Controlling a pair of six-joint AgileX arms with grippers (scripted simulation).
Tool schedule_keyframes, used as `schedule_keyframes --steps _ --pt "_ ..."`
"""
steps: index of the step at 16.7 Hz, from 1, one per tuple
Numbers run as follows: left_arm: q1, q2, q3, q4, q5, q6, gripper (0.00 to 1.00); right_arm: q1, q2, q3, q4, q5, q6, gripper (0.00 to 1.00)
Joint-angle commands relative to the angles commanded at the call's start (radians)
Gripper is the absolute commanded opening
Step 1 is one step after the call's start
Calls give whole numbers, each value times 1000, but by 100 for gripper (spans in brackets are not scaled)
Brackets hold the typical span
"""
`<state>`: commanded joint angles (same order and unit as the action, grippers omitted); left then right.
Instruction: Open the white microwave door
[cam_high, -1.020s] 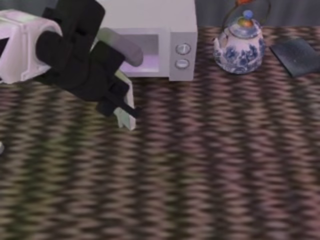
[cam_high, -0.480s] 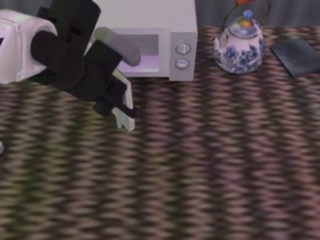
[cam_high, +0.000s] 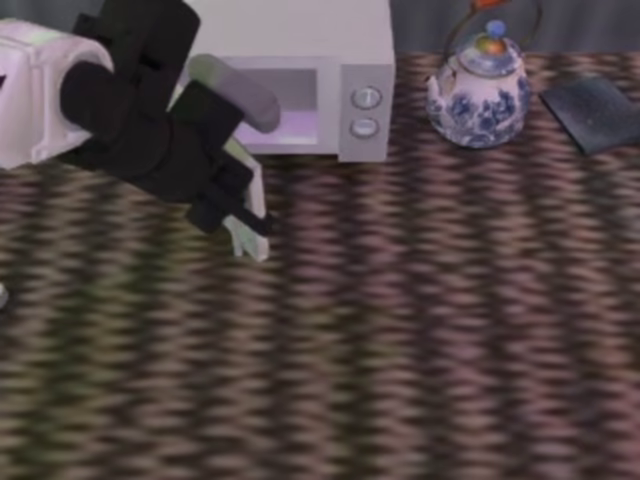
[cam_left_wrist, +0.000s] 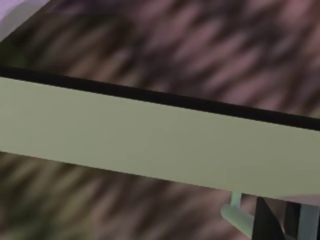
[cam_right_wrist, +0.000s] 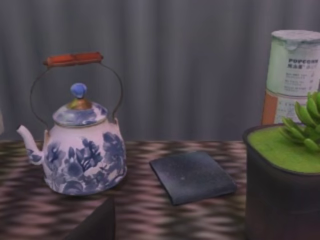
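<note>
Here the microwave, a boxy off-white case with two round silver knobs on its front panel, stands at the back of the worktop, left of centre; its pale cavity lies open to view, nothing visible inside. The door is swung out toward the front, a flat slab seen edge-on. The left pincer is at the door's free edge, black fingers against it; whether they clamp it I cannot tell. The left wrist view shows the door's pale edge with a dark rim running across the woven-patterned worktop.

To the right of the microwave stands a rounded blue-and-white floral teapot with a wire handle, then a flat dark square pad. The right wrist view adds a dark pot holding a green succulent and a popcorn can behind it. Of the right pincer only a dark finger tip is in sight.
</note>
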<state>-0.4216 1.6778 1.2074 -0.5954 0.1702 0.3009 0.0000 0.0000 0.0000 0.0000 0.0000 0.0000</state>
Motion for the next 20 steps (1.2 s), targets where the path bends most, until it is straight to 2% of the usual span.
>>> schedule_keyframes --steps 11,20 --pt "-2 2 -3 -1 7 1 0 0 0 0 0 0 0 100" --pt "73 -29 -34 -44 92 181 0 0 0 0 0 0 0 100"
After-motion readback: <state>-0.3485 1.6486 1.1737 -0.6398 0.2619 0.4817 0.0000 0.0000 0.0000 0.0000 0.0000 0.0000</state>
